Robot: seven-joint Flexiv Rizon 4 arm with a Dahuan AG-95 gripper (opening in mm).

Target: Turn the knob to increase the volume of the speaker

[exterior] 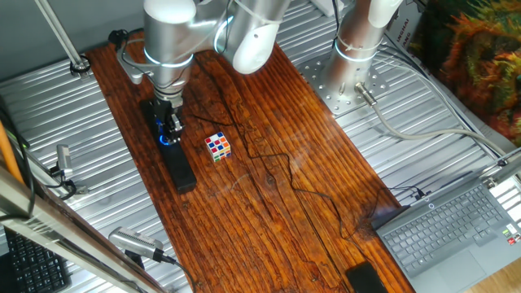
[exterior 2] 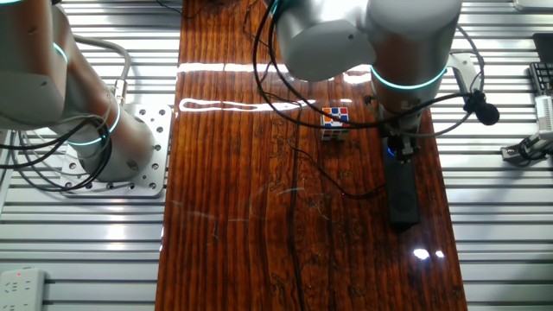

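Observation:
The speaker (exterior: pixel 181 167) is a long black bar lying on the wooden table (exterior: pixel 269 203), near its left edge. It also shows in the other fixed view (exterior 2: pixel 403 194). The knob (exterior: pixel 166 139) glows blue on the bar's far part; in the other fixed view the knob (exterior 2: pixel 393 154) shows as a blue glint. My gripper (exterior: pixel 170 129) points straight down onto the knob, its fingers close together around it and hiding most of it. The gripper (exterior 2: pixel 403 145) sits under the arm's wrist in the other fixed view.
A colourful cube (exterior: pixel 217 146) lies right of the speaker, but left of it in the other fixed view (exterior 2: pixel 336 122). A thin black cable (exterior: pixel 277 159) runs across the wood. A small black device (exterior: pixel 366 278), a laptop (exterior: pixel 456 232) and a second arm's base (exterior: pixel 354 81) stand to the right.

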